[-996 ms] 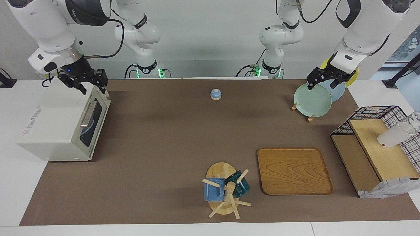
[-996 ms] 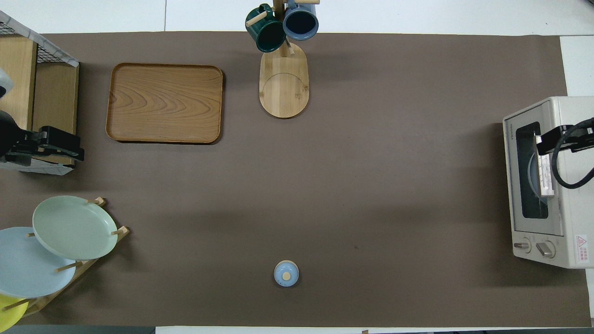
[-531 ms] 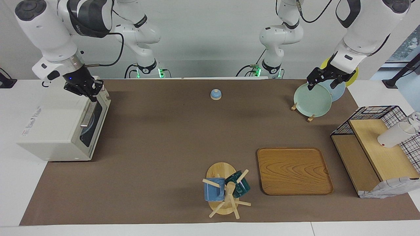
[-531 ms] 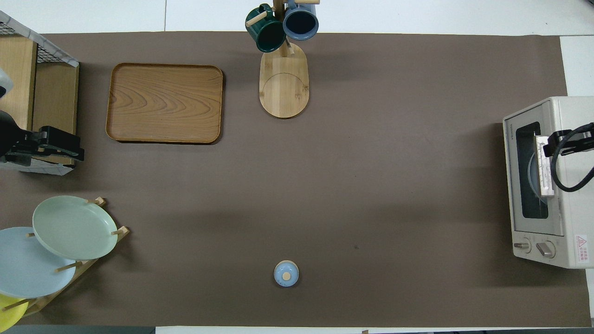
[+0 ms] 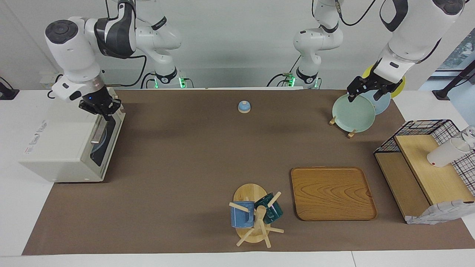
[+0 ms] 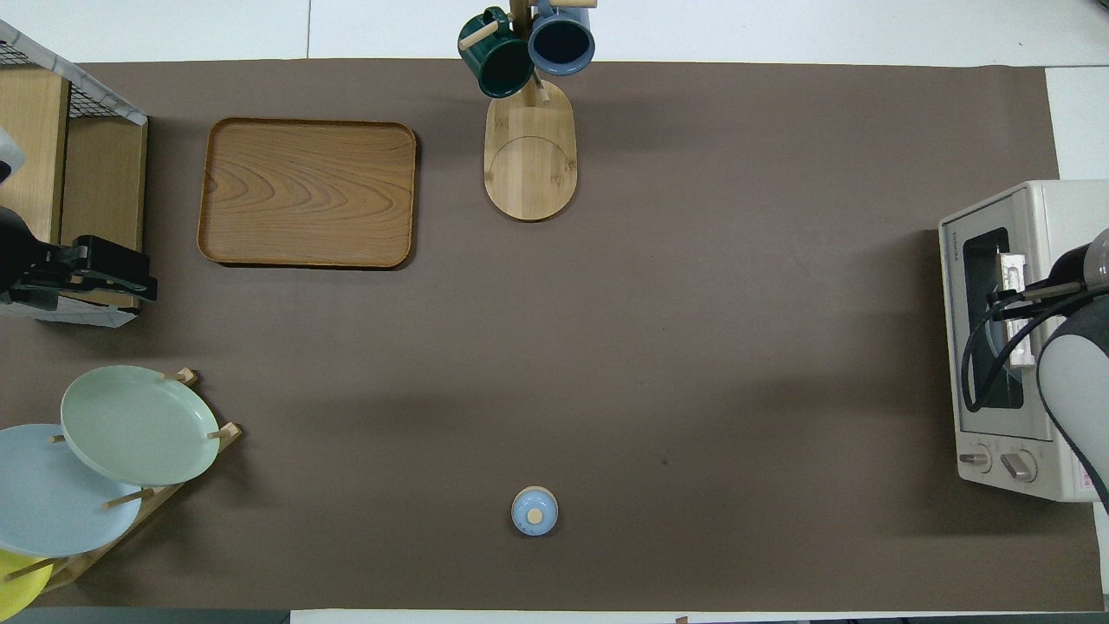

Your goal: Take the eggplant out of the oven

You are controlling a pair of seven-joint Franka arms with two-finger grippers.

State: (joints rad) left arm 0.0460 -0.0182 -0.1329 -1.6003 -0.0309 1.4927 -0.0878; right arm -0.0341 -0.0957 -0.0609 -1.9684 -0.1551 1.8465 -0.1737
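Clenched tight, the right gripper point(image 5: 105, 112) has its fingertips together at the top edge of the boxy off-white countertop toaster oven point(image 5: 59, 137) point(image 6: 1053, 208). It sits by the middle of the metal bar handle point(image 5: 98, 133). Whether it actually pinches the bar cannot be told.

The oven's dark glass door is closed. Only a pale round shape shows through the glass, and the eggplant cannot be made out.

Reading the overhead view as a clock face, the oven stands at three o'clock, its door facing the table's centre and its knobs at the end nearer the robots. It sits on the edge of the brown table mat point(image 5: 193, 155).

At six o'clock stands a small blue dome with a wooden knob point(image 5: 244, 106) point(image 6: 535, 510). At twelve o'clock a wooden mug tree on an oval base point(image 5: 246, 193) point(image 6: 530, 165) carries a blue mug point(image 5: 241, 214) and a dark green mug point(image 5: 271, 209). At about eleven o'clock lies a rectangular wooden tray point(image 5: 332, 193) point(image 6: 308, 191).

At eight o'clock a wooden rack holds a pale green plate point(image 5: 352, 113) point(image 6: 139, 425), a light blue plate point(image 5: 384, 104) point(image 6: 52, 494) and a yellow plate point(image 6: 13, 585). The left gripper point(image 5: 365, 92) waits by the shelf's end nearer the robots, jaws spread and holding nothing.

At ten o'clock stands a wire-and-wood shelf point(image 5: 426, 167) point(image 6: 52, 156) with a white cup point(image 5: 443, 152) lying on it.
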